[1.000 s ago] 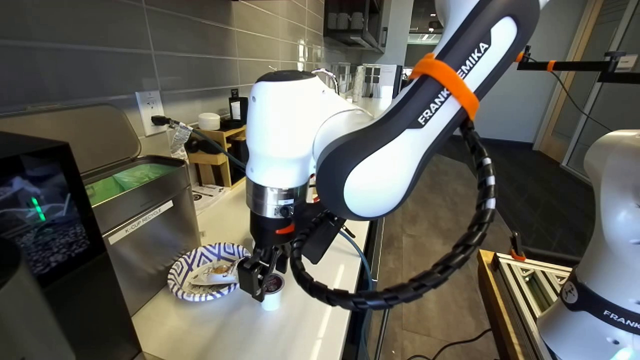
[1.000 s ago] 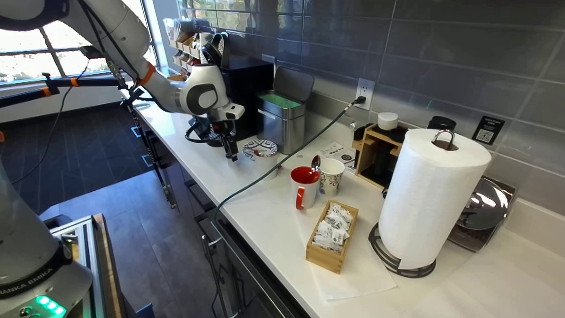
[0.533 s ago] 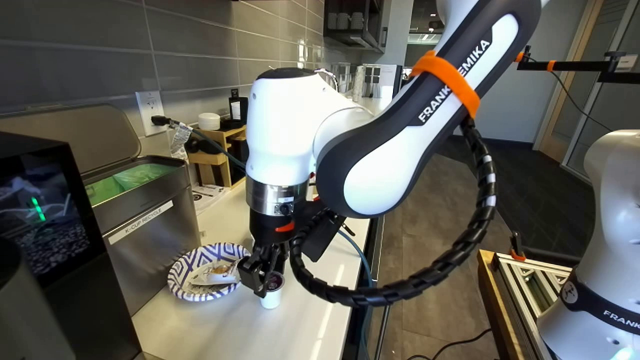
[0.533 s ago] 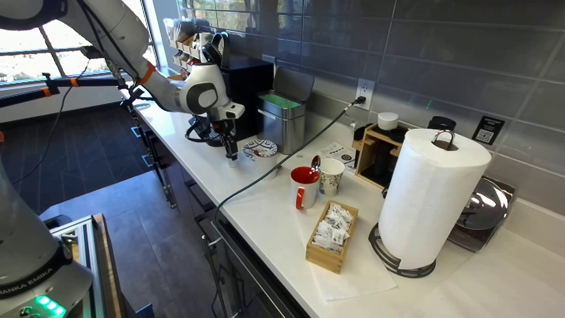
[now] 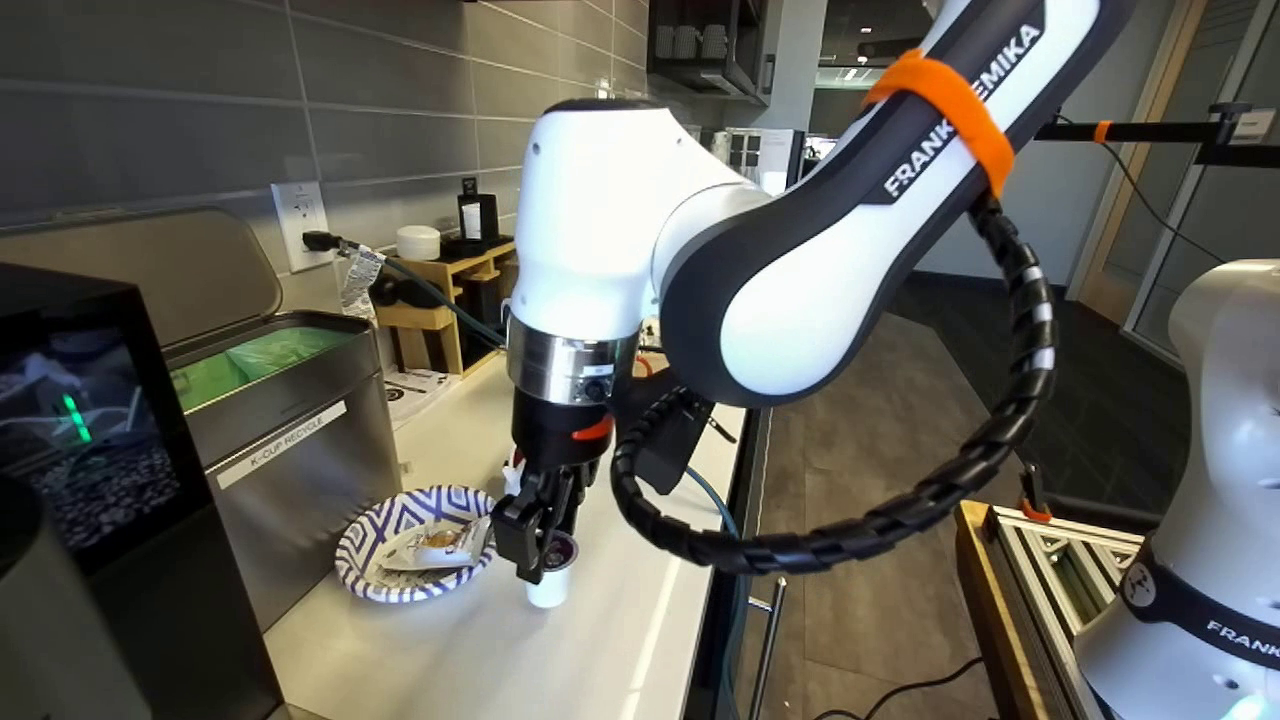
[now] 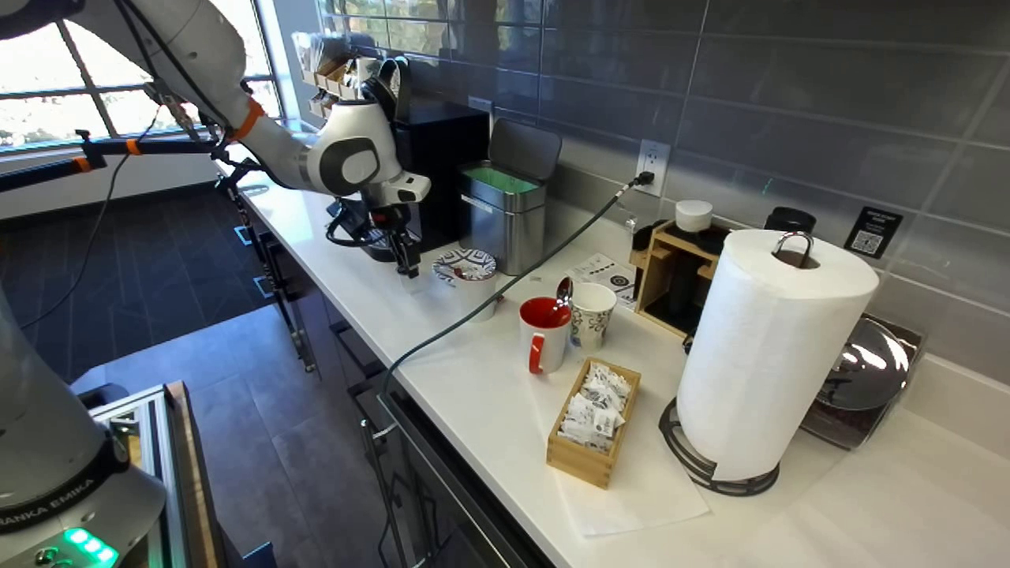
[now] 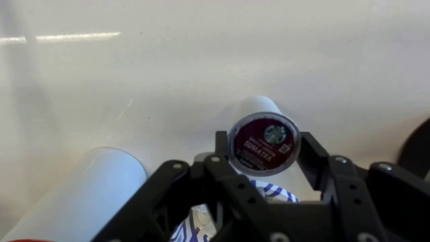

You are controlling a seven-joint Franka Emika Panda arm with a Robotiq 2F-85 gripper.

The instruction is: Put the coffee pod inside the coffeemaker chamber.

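Observation:
The coffee pod (image 7: pixel 265 143) is a small white capsule with a dark red-brown lid and pale rim. My gripper (image 7: pixel 261 148) is shut on its rim, one finger on each side. In an exterior view the pod (image 5: pixel 548 588) hangs upright from the gripper (image 5: pixel 535 555) above the white counter. In the other view angle the gripper (image 6: pixel 409 272) shows, with the pod faint against the counter. A black machine, likely the coffeemaker (image 5: pixel 90 420), stands at the left edge; a raised black handle (image 6: pixel 401 87) shows above it. Its chamber is hidden.
A blue-patterned plate (image 5: pixel 350 555) with a wrapper lies beside the gripper. A steel recycling bin (image 5: pixel 310 470) stands behind it. A white mug (image 7: pixel 100 188) is near in the wrist view. A cable (image 6: pixel 450 327) crosses the counter. A red-lined mug (image 6: pixel 544 351) stands farther along.
The gripper and arm have risen and shifted slightly right in an exterior view. The pod has moved slightly with them, still about where it was.

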